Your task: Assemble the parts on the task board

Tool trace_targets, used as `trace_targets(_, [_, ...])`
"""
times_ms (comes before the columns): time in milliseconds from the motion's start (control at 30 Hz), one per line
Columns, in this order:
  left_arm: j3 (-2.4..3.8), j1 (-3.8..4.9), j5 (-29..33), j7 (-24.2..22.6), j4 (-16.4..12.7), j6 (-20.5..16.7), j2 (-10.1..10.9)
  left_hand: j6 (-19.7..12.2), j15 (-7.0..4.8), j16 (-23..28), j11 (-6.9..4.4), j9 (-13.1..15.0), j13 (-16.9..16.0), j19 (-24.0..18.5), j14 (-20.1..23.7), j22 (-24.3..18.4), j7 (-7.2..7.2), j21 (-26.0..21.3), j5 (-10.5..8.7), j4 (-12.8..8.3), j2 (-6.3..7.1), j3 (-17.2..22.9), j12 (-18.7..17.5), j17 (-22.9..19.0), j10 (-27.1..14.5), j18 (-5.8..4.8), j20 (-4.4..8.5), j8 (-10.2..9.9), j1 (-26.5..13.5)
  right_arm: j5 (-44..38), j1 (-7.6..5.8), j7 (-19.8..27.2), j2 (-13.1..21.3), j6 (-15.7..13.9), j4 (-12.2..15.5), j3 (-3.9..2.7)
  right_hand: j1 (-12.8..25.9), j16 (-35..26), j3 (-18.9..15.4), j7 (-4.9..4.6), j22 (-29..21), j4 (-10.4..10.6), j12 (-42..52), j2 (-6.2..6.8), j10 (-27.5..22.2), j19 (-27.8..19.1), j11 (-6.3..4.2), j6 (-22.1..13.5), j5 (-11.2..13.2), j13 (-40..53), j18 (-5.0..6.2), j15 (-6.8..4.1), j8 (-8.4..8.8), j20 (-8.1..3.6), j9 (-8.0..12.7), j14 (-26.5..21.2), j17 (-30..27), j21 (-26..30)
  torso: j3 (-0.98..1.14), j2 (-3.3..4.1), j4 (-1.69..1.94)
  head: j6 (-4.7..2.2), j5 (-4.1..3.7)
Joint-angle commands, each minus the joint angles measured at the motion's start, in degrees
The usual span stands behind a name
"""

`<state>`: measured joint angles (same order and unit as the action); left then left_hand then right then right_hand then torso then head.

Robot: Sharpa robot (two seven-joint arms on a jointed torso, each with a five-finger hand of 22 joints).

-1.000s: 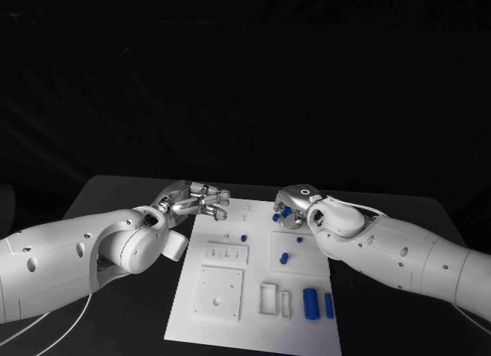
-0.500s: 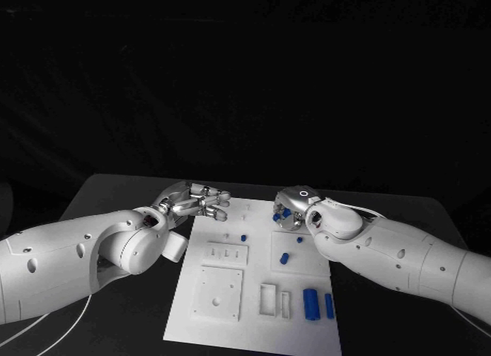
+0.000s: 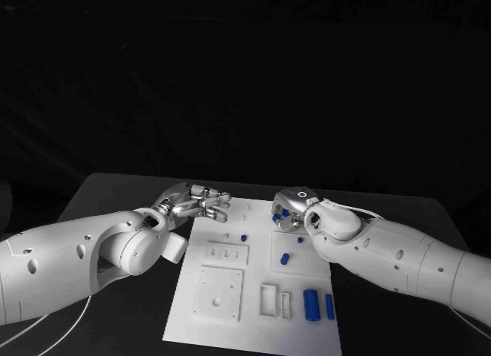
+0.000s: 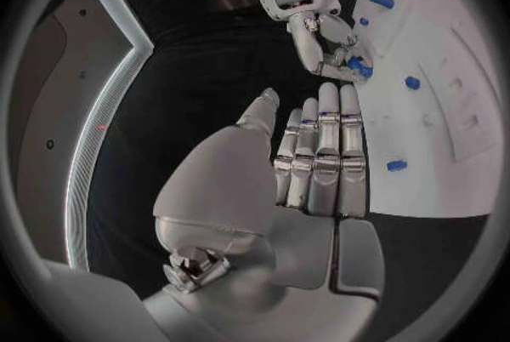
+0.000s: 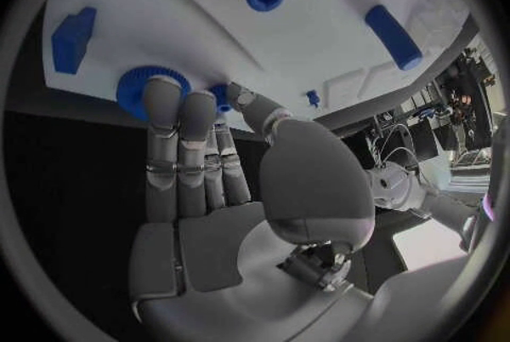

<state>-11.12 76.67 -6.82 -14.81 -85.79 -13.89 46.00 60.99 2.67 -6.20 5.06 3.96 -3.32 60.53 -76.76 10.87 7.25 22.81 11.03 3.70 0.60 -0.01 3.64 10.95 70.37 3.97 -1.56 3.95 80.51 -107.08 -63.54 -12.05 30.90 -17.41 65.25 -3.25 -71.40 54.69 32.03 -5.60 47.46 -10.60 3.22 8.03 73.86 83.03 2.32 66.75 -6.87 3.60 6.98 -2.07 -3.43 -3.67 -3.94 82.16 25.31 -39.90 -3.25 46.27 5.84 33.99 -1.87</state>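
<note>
The white rectangular task board [image 3: 256, 285] lies lengthwise away from the robot. At its far right corner the right hand [image 3: 289, 211] touches a blue toothed gear [image 5: 136, 89] with its fingertips; whether it grips, I cannot tell. The left hand [image 3: 194, 202] hovers beside the far left corner, fingers extended together, empty. Two blue cylinders [image 3: 311, 303] near the board's near right edge lie parallel to its long axis.

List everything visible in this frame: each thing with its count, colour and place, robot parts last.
Table: one, black, under everything.
Task board: one, white, mid-table.
Cylinders: two, blue, lying side by side at the board's near right.
Small parts: several, blue, scattered mid-board and at the far right edge.
Gear: one, blue, at the board's edge by the right hand's fingertips.
Left robot hand: silver, fingers together, holding nothing, beside the board's far left corner.
Right robot hand: silver, fingertips at the gear; grasp unclear.
</note>
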Motion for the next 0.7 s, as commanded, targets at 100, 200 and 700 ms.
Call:
trace_targets(100, [0.06,0.07,-0.45,-0.02,-0.01,1.14,-0.18,-0.17,0.14,0.31,0.08,-0.01,-0.09,0.33,0.2,-0.29,-0.05,-0.31,-0.28,-0.01,-0.18,-0.52,-0.22,0.09,-0.46,-0.52,-0.28,-0.31,-0.34,-0.85,0.06,-0.83,-0.14,-0.37,0.16,0.01,0.31,0.42,0.3,0.27,0.89,0.34,0.21,-1.83,1.38,0.53,-0.41,1.16,2.2,0.23,-0.17,-0.75,-0.25,-0.46,-0.18,0.11,0.04,-0.07,-0.14,0.13,0.09,-0.12,-0.06])
trace_targets(200, [0.06,0.08,-0.48,0.02,0.01,1.16,-0.19,-0.17,0.14,0.31,0.08,-0.01,-0.09,0.33,0.2,-0.29,-0.05,-0.31,-0.28,-0.01,-0.18,-0.52,-0.22,0.09,-0.46,-0.52,-0.28,-0.31,-0.34,-1.11,0.07,-1.12,-0.16,-0.59,0.23,0.02,-0.74,0.47,0.6,0.46,1.46,-0.34,0.29,-2.59,2.54,0.59,-0.8,2.32,3.15,0.41,-0.31,-1.02,-0.42,-0.67,-0.41,0.1,0.11,-0.4,-0.17,0.17,0.1,-0.16,-0.04])
trace_targets(700, [0.07,0.09,-0.56,0.09,0.31,0.99,-0.1,-0.18,0.14,0.34,0.09,-0.01,-0.08,0.43,0.18,-0.55,-0.05,-0.4,-0.27,-0.06,-0.24,-0.74,-0.24,0.1,-0.53,-0.52,-0.28,-0.32,-0.25,-2.7,0.02,-4.31,0.25,-6.88,2.49,-0.2,-1.19,0.18,1.48,1.18,4.46,-2.7,0.27,-3.16,5.77,0.69,-1.8,5.52,3.83,1.22,-1.2,-1.78,-0.24,-1.6,-1.78,0.19,0.6,0.11,-0.39,0.27,0.16,-0.51,0.03])
